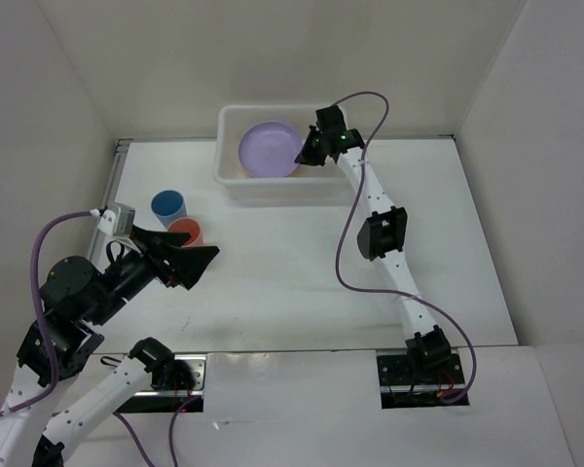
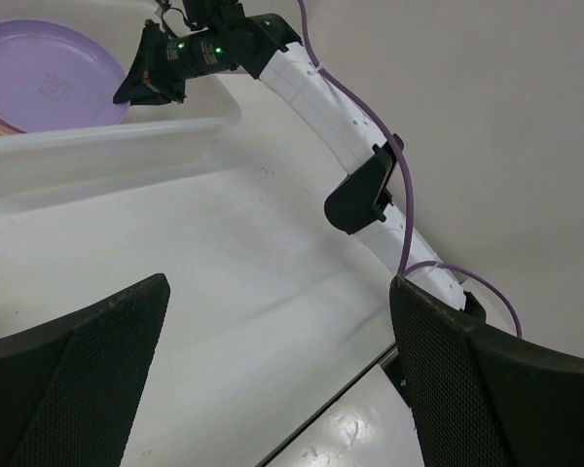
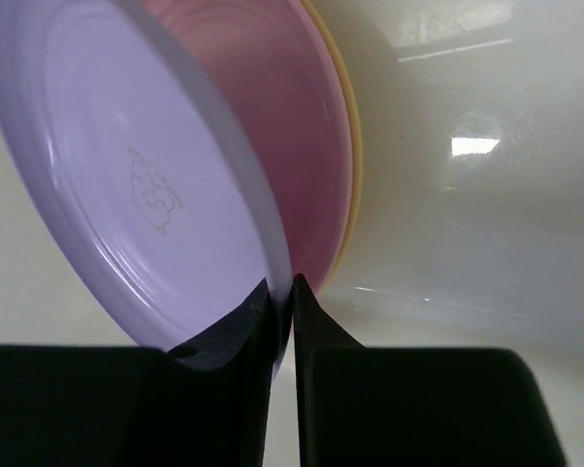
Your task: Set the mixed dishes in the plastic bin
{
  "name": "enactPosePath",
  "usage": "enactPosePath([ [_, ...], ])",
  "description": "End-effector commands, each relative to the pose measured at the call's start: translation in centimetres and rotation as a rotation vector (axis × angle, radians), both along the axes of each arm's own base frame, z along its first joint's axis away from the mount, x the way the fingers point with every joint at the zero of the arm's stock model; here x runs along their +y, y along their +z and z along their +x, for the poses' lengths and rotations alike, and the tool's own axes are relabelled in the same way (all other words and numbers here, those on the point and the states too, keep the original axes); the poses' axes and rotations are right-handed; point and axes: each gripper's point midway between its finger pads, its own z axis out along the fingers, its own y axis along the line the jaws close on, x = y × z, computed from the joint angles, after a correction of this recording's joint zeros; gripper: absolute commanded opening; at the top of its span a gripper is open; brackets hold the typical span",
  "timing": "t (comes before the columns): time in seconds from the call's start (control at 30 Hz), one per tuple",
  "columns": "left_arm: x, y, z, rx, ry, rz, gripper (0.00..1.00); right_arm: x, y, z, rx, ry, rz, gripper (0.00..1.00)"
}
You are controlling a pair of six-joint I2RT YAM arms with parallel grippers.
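One purple plate (image 1: 266, 148) sits tilted in the bin (image 1: 273, 185), its rim nipped by our right pincer (image 3: 282, 292); our left pincer (image 1: 197, 261) gapes wide. If we lift before letting go, it could tip out

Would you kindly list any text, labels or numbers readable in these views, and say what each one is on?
None can be read. The purple plate bears a small moulded mark, too faint and blurred to make out.
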Motion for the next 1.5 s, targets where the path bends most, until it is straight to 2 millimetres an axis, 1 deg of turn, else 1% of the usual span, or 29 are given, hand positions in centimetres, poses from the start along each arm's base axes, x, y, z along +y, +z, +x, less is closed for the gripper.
enactPosePath([
  [0.0, 0.1, -0.1, 0.4, -0.010, 0.010, 0.022, 1.00, 0.1, 1.9, 0.5, -0.047, 0.001, 0.028, 0.16],
  [0.17, -0.1, -2.5, 1.5, 0.058, 0.032, 0.064, 1.00, 0.2, 2.9, 0.8, -0.075, 0.001, 0.037, 0.41],
  [0.2, -0.1, -2.5, 1.5, 0.058, 0.032, 0.064, 1.00, 0.2, 3.8, 0.7, -0.092, 0.007, 0.036, 0.46],
  [0.23, -0.3, -3.1, 1.8, 0.074, 0.032, 0.074, 1.00, 0.2, 4.9, 0.7, -0.108, 0.007, 0.041, 0.58],
  [0.3, -0.4, -3.7, 2.1, 0.091, 0.032, 0.084, 1.00, 0.2, 6.4, 0.8, -0.142, 0.013, 0.044, 0.69],
  [0.33, -0.3, -4.0, 2.1, 0.100, 0.041, 0.090, 1.00, 0.1, 8.3, 0.6, -0.174, 0.020, 0.046, 0.78],
  [0.43, 0.0, -4.7, 2.5, 0.126, 0.065, 0.109, 1.00, -0.5, 11.5, 0.3, -0.232, 0.019, 0.030, 0.87],
  [0.47, 0.2, -5.0, 3.0, 0.142, 0.091, 0.111, 1.00, -0.3, 14.4, -0.4, -0.270, 0.017, 0.037, 0.91],
  [0.53, 0.4, -5.9, 3.5, 0.188, 0.121, 0.134, 1.00, -0.4, 17.2, -1.6, -0.315, 0.032, 0.018, 0.93],
  [0.57, 0.6, -6.2, 4.0, 0.197, 0.145, 0.143, 1.00, -0.5, 20.8, -2.8, -0.365, 0.030, 0.031, 0.94],
  [0.63, 0.6, -7.9, 4.8, 0.263, 0.166, 0.193, 0.95, -0.9, 24.1, -4.5, -0.416, 0.034, 0.005, 0.94],
  [0.67, 0.7, -8.7, 5.2, 0.292, 0.185, 0.218, 0.93, -1.1, 28.3, -6.6, -0.481, 0.034, 0.016, 0.94],
  [0.77, 0.2, -11.7, 6.6, 0.398, 0.187, 0.323, 0.86, -2.7, 33.5, -10.1, -0.561, -0.002, -0.026, 0.94],
  [0.8, -0.1, -12.9, 7.2, 0.445, 0.186, 0.357, 0.84, -3.8, 36.8, -12.4, -0.610, -0.034, -0.022, 0.94],
  [0.9, -0.1, -14.5, 7.8, 0.496, 0.201, 0.415, 0.79, -5.3, 38.3, -16.2, -0.587, -0.027, -0.045, 0.94],
  [0.93, 0.0, -14.3, 8.2, 0.495, 0.212, 0.418, 0.79, -3.8, 36.8, -17.9, -0.528, 0.047, -0.055, 0.94],
  [1.0, 0.1, -13.3, 8.5, 0.473, 0.227, 0.407, 0.79, -1.7, 35.6, -19.8, -0.486, 0.126, -0.066, 0.91],
  [1.03, 0.5, -12.5, 8.7, 0.452, 0.252, 0.399, 0.79, 1.3, 34.1, -21.3, -0.465, 0.180, -0.105, 0.86],
  [1.07, 0.9, -11.0, 8.9, 0.426, 0.280, 0.369, 0.79, 2.5, 34.1, -22.2, -0.475, 0.184, -0.123, 0.83],
  [1.1, 1.8, -9.7, 9.1, 0.390, 0.329, 0.355, 0.80, 3.9, 33.4, -22.3, -0.480, 0.179, -0.147, 0.72],
  [1.13, 2.4, -8.8, 9.1, 0.380, 0.363, 0.342, 0.82, 5.0, 34.1, -23.6, -0.501, 0.160, -0.135, 0.71],
  [1.17, 3.2, -8.0, 8.9, 0.368, 0.395, 0.342, 0.82, 5.1, 34.2, -23.7, -0.494, 0.151, -0.123, 0.71],
  [1.2, 4.4, -5.6, 8.6, 0.321, 0.454, 0.301, 0.83, 4.9, 34.8, -24.0, -0.497, 0.141, -0.105, 0.71],
  [1.27, 5.6, -3.6, 8.0, 0.282, 0.503, 0.264, 0.84, 5.1, 35.4, -24.7, -0.501, 0.152, -0.082, 0.71],
  [1.3, 6.4, -1.5, 7.2, 0.233, 0.523, 0.219, 0.86, 4.9, 35.9, -25.0, -0.509, 0.150, -0.075, 0.73],
  [1.37, 7.8, 1.2, 6.1, 0.159, 0.563, 0.149, 0.86, 6.1, 36.4, -27.0, -0.510, 0.207, -0.051, 0.75],
  [1.4, 8.1, 2.5, 5.7, 0.121, 0.564, 0.109, 0.86, 5.4, 36.6, -27.7, -0.501, 0.201, -0.069, 0.76],
  [1.43, 8.3, 3.2, 5.3, 0.099, 0.564, 0.085, 0.87, 5.1, 36.5, -28.4, -0.487, 0.192, -0.084, 0.76],
  [1.47, 8.8, 4.1, 4.5, 0.068, 0.564, 0.053, 0.87, 5.4, 34.1, -29.0, -0.417, 0.195, -0.136, 0.77],
])
